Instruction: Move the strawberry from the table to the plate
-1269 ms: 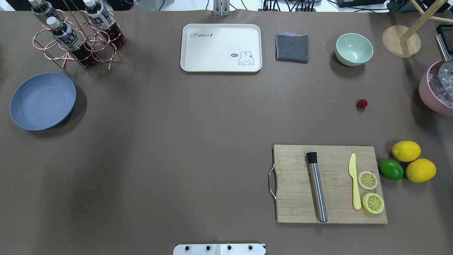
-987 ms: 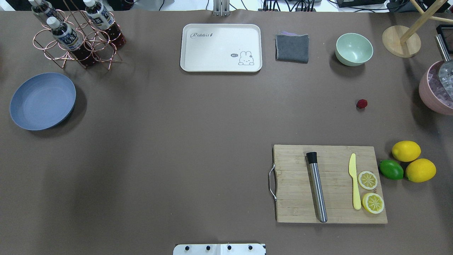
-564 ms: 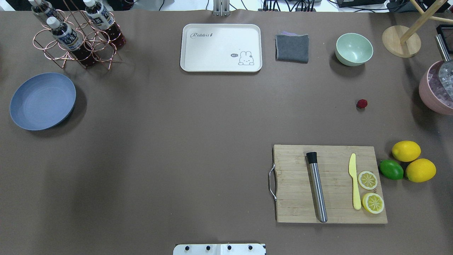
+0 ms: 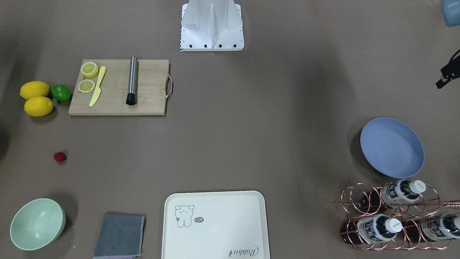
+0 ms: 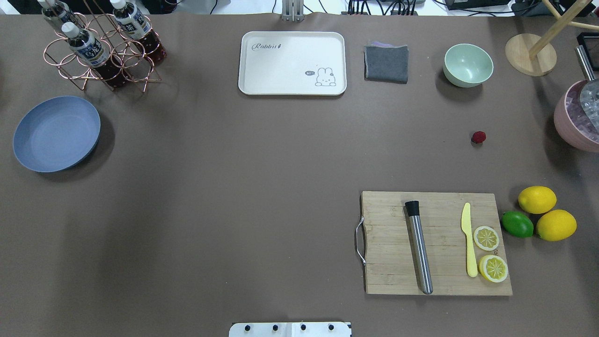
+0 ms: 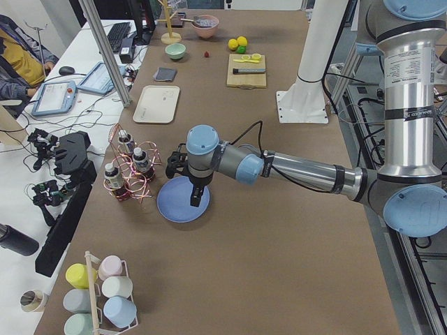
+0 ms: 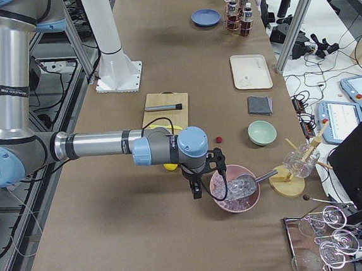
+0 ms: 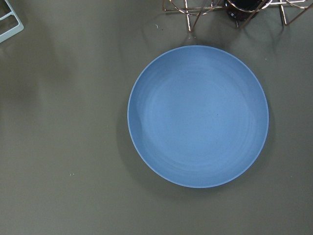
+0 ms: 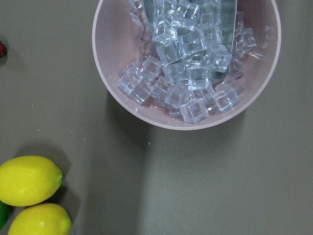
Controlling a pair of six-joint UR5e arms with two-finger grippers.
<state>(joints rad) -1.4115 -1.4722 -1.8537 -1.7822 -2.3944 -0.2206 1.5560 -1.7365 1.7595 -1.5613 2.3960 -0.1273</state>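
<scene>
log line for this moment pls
strawberry on table, untouched | plate empty | left gripper above plate, open | right gripper near ice bowl, open | no grasp yet

My right wrist view is cutting off the strawberry [image 9: 1,49]; my left gripper [image 6: 196,201] and right gripper [image 7: 197,194] are showing open.

1. The left arm [image 6: 300,169] stretches out level from a bent elbow, its wrist turned downward.
2. The left end effector [image 6: 197,201] points straight down. Its fingers are parted.
3. The right arm [image 7: 99,144] is posed alike, with its forearm level.
4. The right end effector [image 7: 197,193] hangs pointing down, its fingers likewise parted.
</scene>
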